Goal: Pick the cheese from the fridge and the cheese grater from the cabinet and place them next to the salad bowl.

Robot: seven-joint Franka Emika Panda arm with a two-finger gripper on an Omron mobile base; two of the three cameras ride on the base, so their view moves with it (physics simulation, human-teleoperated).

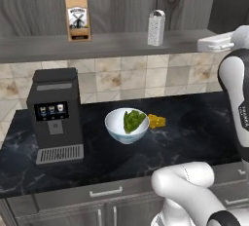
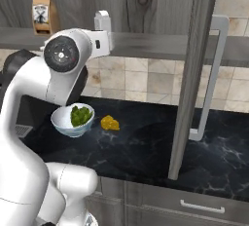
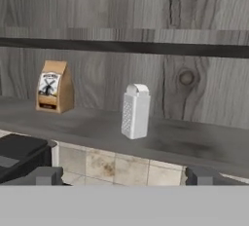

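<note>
The cheese grater [image 3: 135,111] stands upright on the cabinet shelf [image 3: 185,144], straight ahead of my gripper [image 3: 122,176] and some way off. The gripper is open, its fingertips [image 3: 41,175] spread wide with nothing between them. In the left base view the grater [image 1: 156,28] is left of my hand [image 1: 216,42], which hovers at shelf height. On the black counter, the cheese [image 1: 156,121] lies just right of the salad bowl [image 1: 126,125], close against its rim. From the right, the bowl [image 2: 73,119] and cheese [image 2: 110,122] show below my arm, which partly hides the grater [image 2: 102,20].
A brown paper bag [image 1: 78,18] stands on the shelf left of the grater. A dark coffee machine [image 1: 53,115] sits on the counter's left. The open cabinet door [image 2: 194,74] with its bar handle [image 2: 214,74] juts out on the right. Drawer fronts run under the counter.
</note>
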